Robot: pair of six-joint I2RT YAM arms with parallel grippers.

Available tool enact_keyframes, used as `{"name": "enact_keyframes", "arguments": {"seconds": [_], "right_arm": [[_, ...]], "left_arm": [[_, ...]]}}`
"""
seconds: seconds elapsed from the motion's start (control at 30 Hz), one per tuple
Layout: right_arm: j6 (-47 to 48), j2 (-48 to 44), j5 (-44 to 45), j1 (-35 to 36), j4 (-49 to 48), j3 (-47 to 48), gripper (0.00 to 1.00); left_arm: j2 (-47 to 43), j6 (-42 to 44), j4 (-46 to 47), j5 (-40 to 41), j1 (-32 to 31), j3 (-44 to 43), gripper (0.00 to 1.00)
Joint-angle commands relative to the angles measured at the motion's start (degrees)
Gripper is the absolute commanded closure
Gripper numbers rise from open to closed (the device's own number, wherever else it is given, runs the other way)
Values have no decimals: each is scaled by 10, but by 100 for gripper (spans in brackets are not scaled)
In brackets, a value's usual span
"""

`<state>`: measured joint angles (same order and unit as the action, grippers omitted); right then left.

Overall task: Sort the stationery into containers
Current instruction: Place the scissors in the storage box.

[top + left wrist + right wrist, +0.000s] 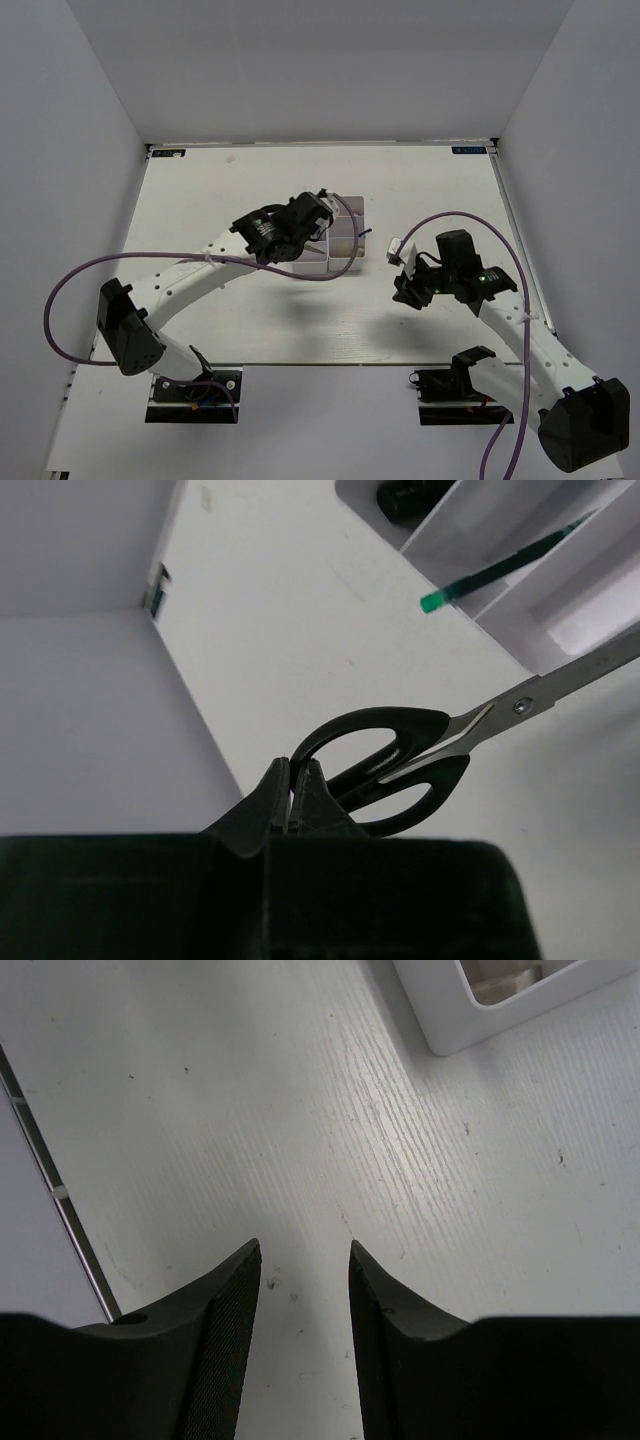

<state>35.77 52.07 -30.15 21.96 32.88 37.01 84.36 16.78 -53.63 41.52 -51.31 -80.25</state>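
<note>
a: so, which way do the black-handled scissors (385, 765) lie from the left gripper (297, 795)?
b: right in it. its fingers are pinched tight on the rim of one handle loop. in the left wrist view the blades run off toward two o'clock, long axis aimed past the white bins (520, 630).
a: do the tips reach a compartment?
b: cannot tell. the blades pass just by the block's near corner, and the frame edge cuts off the tips. a pen (490, 575) already lies in one slot, also pointing about two o'clock. a dark capped item (405, 495) sits in the slot at its eleven o'clock.
a: what does the coming move hinge on, then?
b: probably on shifting the scissors sideways toward eleven o'clock. the long axis already looks roughly parallel to the slots, so little turning seems needed.
a: and the right gripper (300, 1260)?
b: half spread, holding nothing, over bare table (400, 1160). from above it sits at four o'clock from the bins, apart from them, so the left arm is nearer. a bin corner at its one o'clock holds a beige block (505, 982).
</note>
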Motion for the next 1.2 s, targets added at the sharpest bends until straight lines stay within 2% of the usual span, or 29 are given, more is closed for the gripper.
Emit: {"name": "enact_keyframes", "arguments": {"seconds": [0.0, 0.27, 0.73, 0.87, 0.9, 0.97, 1.07, 1.17], "right_arm": [[-3, -7, 4, -2, -10, -2, 56], [-8, -15, 16, -3, -15, -5, 54], [-11, -27, 21, -11, -21, -10, 53], [-11, -28, 22, -14, -24, -11, 52], [-11, -27, 22, -14, -24, -10, 52], [-11, -27, 21, -13, -22, -10, 50], [-11, -29, 21, -17, -22, -10, 50], [-12, -29, 22, -18, -22, -11, 50]], "left_arm": [[-9, 117, 94, 75, -15, 0, 100], [47, 163, 144, 88, -23, 15, 100], [112, 157, 149, 93, -29, 14, 100], [110, 144, 146, 92, -35, 23, 89], [111, 142, 143, 93, -36, 25, 77], [111, 135, 146, 92, -39, 25, 71], [112, 128, 138, 94, -44, 29, 64], [117, 120, 135, 94, -49, 30, 60]]}}
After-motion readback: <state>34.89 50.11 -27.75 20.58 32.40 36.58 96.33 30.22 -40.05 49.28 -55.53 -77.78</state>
